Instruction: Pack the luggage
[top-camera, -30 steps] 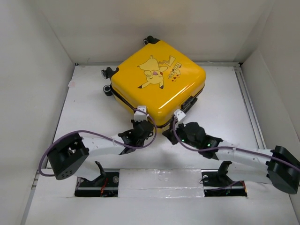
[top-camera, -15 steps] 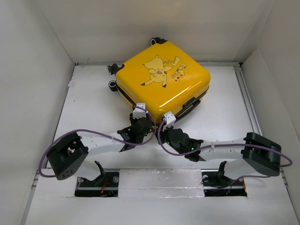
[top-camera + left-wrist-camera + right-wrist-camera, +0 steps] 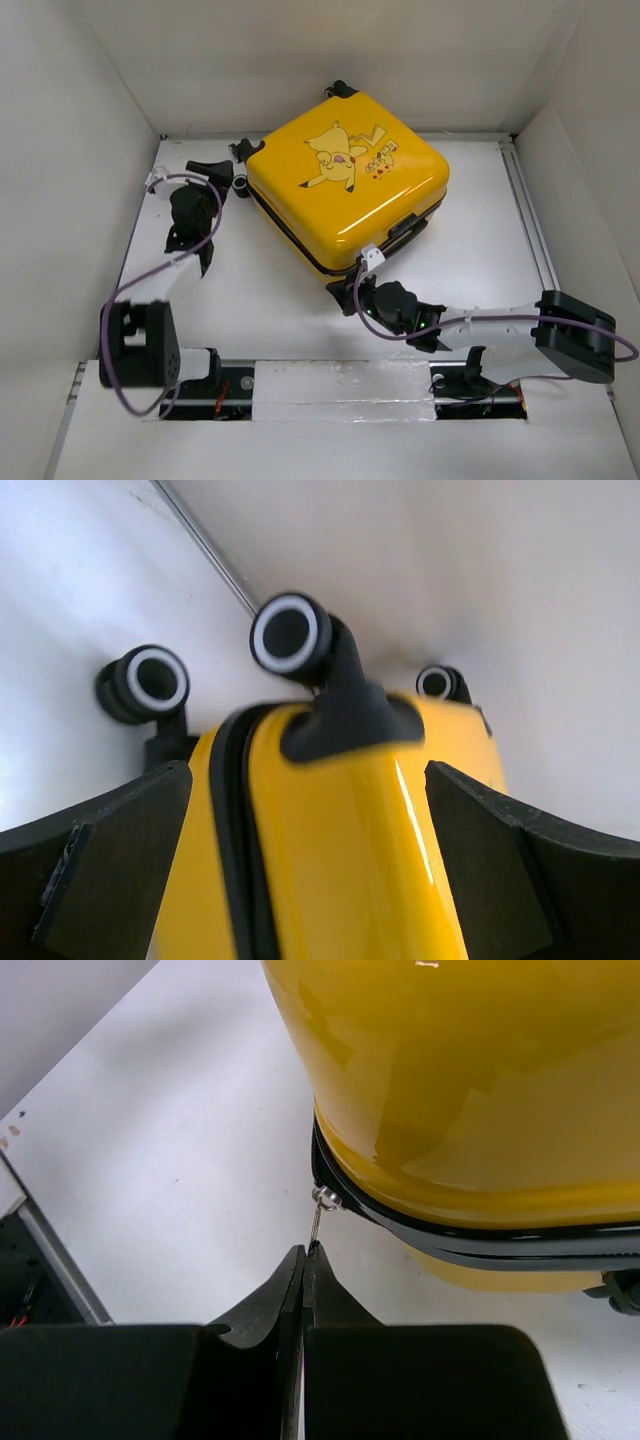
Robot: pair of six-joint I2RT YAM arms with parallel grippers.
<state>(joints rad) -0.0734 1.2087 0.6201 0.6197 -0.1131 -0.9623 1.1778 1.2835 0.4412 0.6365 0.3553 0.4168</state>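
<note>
Pinching the zipper pull (image 3: 317,1222) at the near corner of the luggage (image 3: 345,190), flat on the table (image 3: 480,230), in the right gripper (image 3: 305,1255), likely to drag the zip, with the left gripper (image 3: 305,830) wide open by its far wheels (image 3: 290,633), maybe to steady it.

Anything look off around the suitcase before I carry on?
Nothing spilled or damaged. The suitcase lies flat but skewed, corner-on to the table edges, wheels toward the back-left corner. The right gripper pinches the zipper pull at its near corner; the left gripper hangs open by the wheels.
</note>
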